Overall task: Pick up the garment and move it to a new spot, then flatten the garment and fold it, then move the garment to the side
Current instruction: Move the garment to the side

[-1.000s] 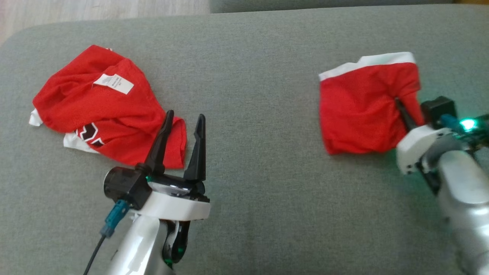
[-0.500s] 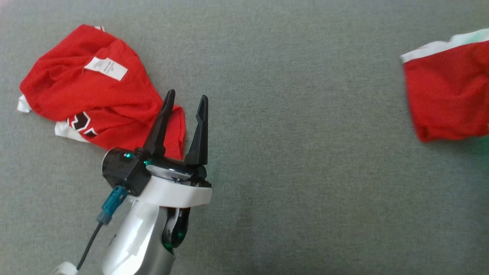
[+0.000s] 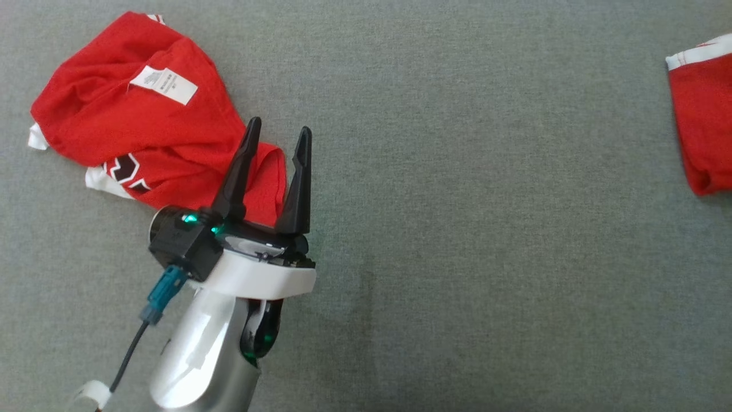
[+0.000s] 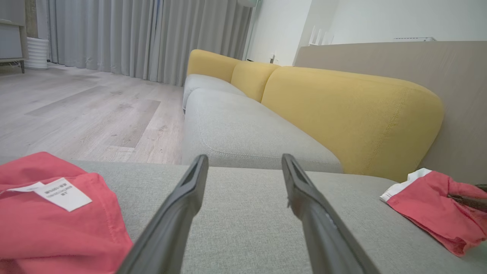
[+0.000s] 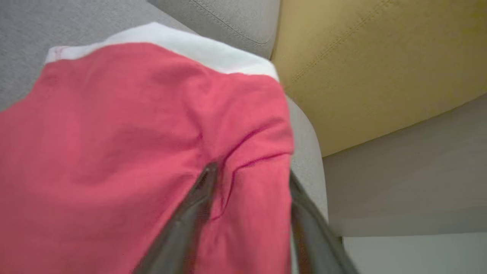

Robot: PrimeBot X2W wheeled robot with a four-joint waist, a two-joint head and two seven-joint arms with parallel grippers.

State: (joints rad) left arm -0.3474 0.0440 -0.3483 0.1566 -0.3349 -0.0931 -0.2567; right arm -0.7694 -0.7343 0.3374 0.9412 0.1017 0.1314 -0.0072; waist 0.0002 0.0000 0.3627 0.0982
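The grey sofa seat [image 3: 457,257] is carrying the garment [image 3: 114,126], crumpled at the head view's upper left, and another red cloth [image 3: 706,120] at its right edge. The left pincer [image 3: 280,127] is standing spread over the garment's lower right edge. The right pincer [image 5: 251,173], also spread, is straddling the other cloth.

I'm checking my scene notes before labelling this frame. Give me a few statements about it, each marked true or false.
1. The left end effector is open and empty. True.
2. The crumpled red garment shows a white label. True.
3. The folded red garment has a blue edge. False: its edge is white.
4. Both garments lie on a wooden table. False: they lie on the grey sofa seat.
5. The right end effector is far from any cloth. False: red cloth of the folded red garment lies between its fingers.
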